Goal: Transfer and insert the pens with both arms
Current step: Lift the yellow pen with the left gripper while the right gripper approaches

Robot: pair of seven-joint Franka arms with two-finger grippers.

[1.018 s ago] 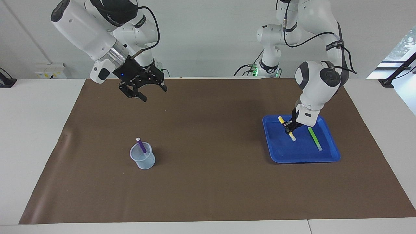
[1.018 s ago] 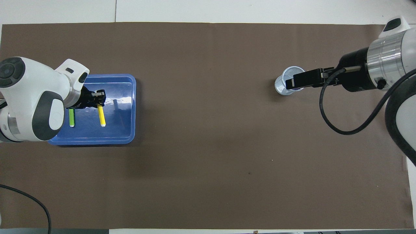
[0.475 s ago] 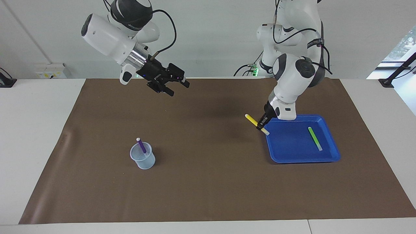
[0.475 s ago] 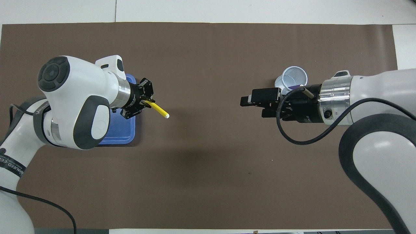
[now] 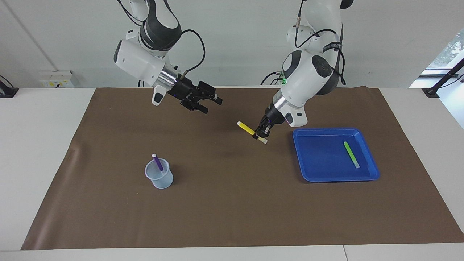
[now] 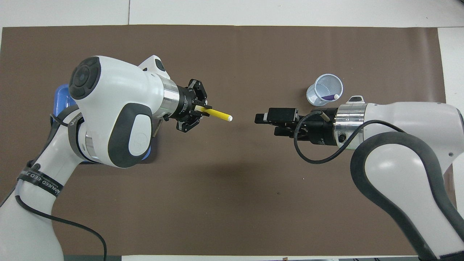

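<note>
Both grippers have swung together over mid-mat: left gripper [image 5: 261, 133] stays clamped on the yellow pen [image 5: 246, 127], clear of the tray [image 5: 328, 173]. Right gripper [image 5: 211, 104] hangs spread, facing the pen's tip. Overhead hides the green pen [image 5: 351, 154].

A white table [image 5: 43, 152] carries a wide brown paper mat [image 5: 232, 203]. On the mat sit a clear plastic cup [image 5: 159, 174] toward the right arm's end and a shallow blue plastic tray [image 5: 335, 177] toward the left arm's end.
</note>
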